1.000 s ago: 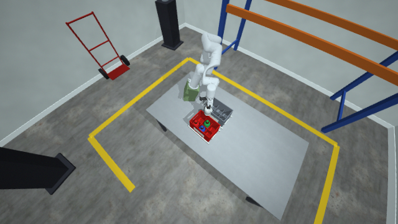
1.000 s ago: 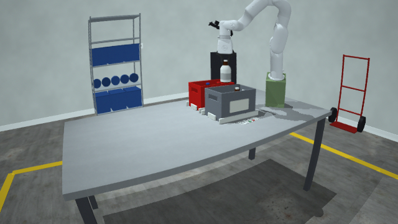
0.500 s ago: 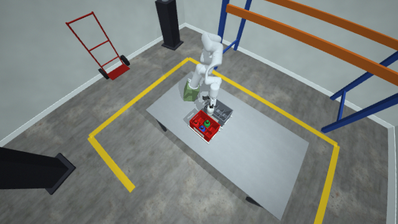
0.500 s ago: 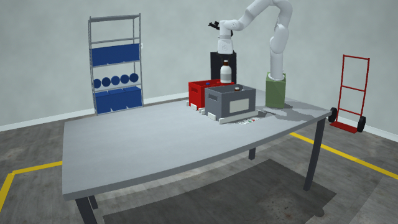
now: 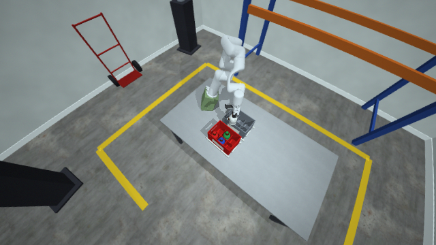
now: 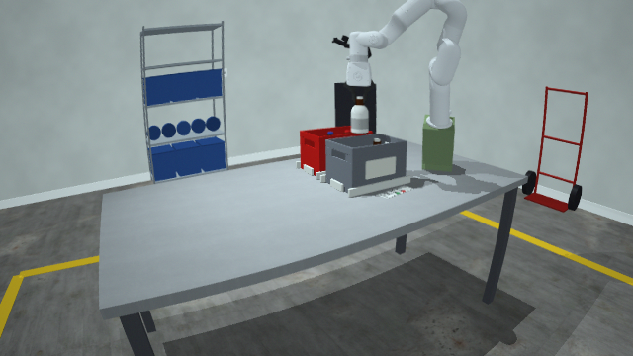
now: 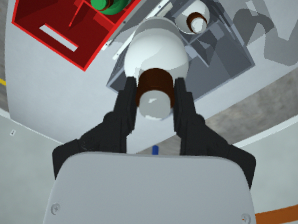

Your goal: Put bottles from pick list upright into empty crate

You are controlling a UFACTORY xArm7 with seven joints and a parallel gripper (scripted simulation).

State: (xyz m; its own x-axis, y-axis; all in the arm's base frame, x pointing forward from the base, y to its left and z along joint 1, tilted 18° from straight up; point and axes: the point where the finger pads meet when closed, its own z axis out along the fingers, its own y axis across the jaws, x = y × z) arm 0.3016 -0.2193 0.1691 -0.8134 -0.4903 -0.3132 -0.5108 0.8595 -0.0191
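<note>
My gripper (image 7: 155,88) is shut on the brown neck of a white-label bottle (image 6: 359,117) and holds it upright in the air above the edge of the grey crate (image 6: 366,159) on the side next to the red crate. The bottle also shows in the wrist view (image 7: 156,56) and in the top view (image 5: 233,119). One white-label bottle (image 7: 194,18) stands in a cell of the grey crate. The pick list (image 6: 396,193) lies on the table beside the grey crate.
The arm stands on a green pedestal (image 6: 438,143) behind the crates. White stop blocks (image 6: 337,185) line the crate bases. A black pillar (image 6: 354,106) stands behind the table. A shelf rack (image 6: 183,101) and a red hand truck (image 6: 558,148) stand off the table.
</note>
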